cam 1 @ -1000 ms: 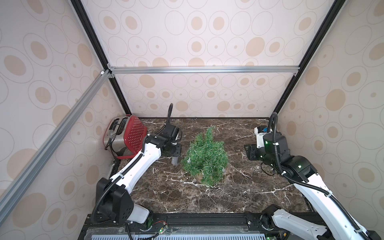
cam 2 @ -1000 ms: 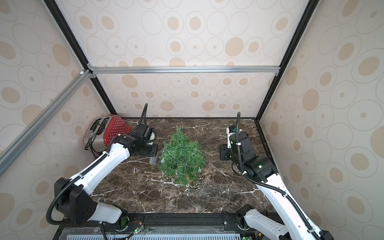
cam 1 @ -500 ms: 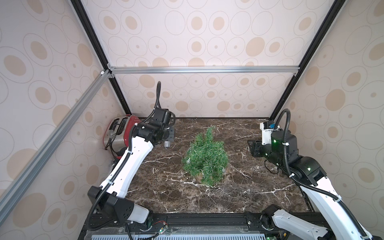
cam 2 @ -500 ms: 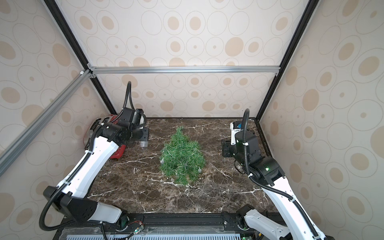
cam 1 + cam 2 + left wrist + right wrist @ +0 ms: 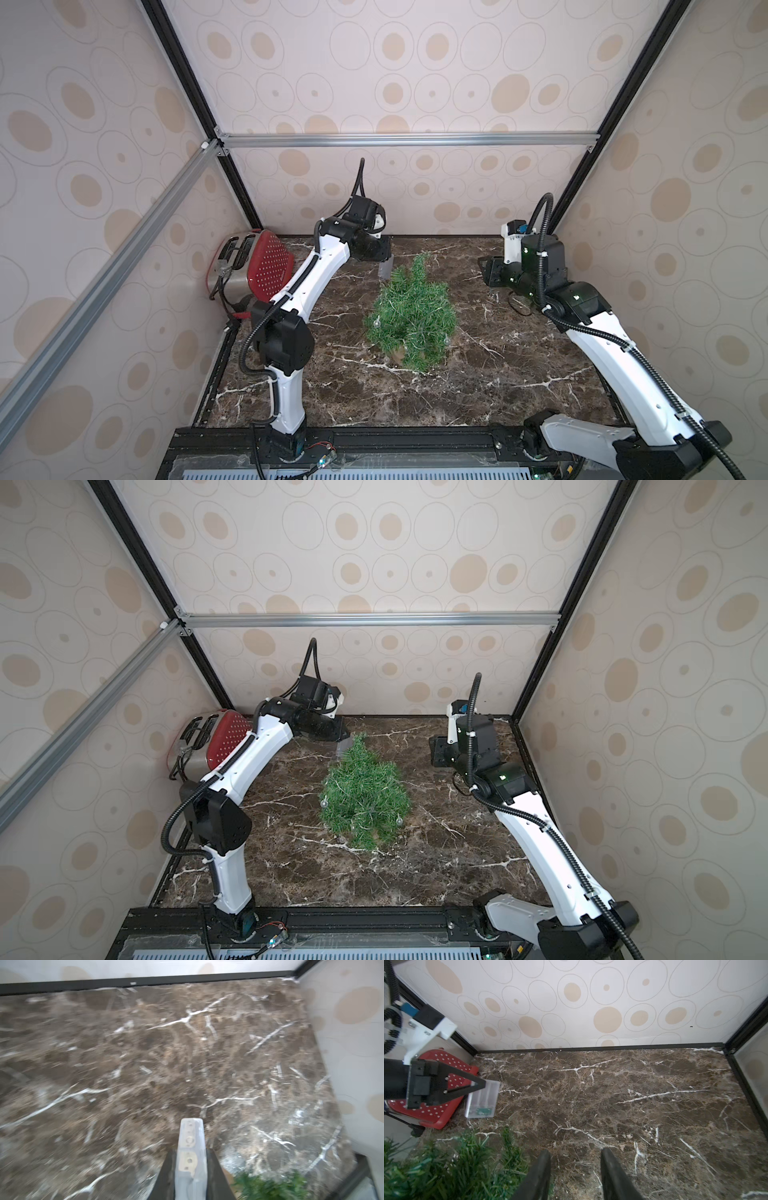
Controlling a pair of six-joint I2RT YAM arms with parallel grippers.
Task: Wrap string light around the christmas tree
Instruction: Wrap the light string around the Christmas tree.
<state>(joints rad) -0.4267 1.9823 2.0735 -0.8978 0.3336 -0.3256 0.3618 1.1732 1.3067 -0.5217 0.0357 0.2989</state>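
The small green christmas tree [image 5: 411, 316] [image 5: 363, 800] stands mid-table, tilted, on a tan base. Clear bulbs of the string light [image 5: 377, 322] [image 5: 398, 820] hang among its lower branches; the thin wire is hard to trace. My left gripper [image 5: 190, 1153] [image 5: 475, 1086] is shut on the light's translucent grey box [image 5: 385, 270] [image 5: 343, 746] [image 5: 482, 1099], held in the air just behind and left of the treetop. My right gripper [image 5: 575, 1153] [image 5: 486, 272] hovers open and holds nothing, right of the tree, with branches [image 5: 446, 1167] beside its left finger.
A red dotted toaster [image 5: 266, 266] [image 5: 224, 737] [image 5: 436, 1109] stands against the left wall, behind the left arm. Papered walls and black frame posts close in the brown marble table [image 5: 519, 374] on three sides.
My left arm lifted the box from the tree's left side, swung back toward the toaster, then carried it right to the treetop. The right arm rose and drew back slightly.
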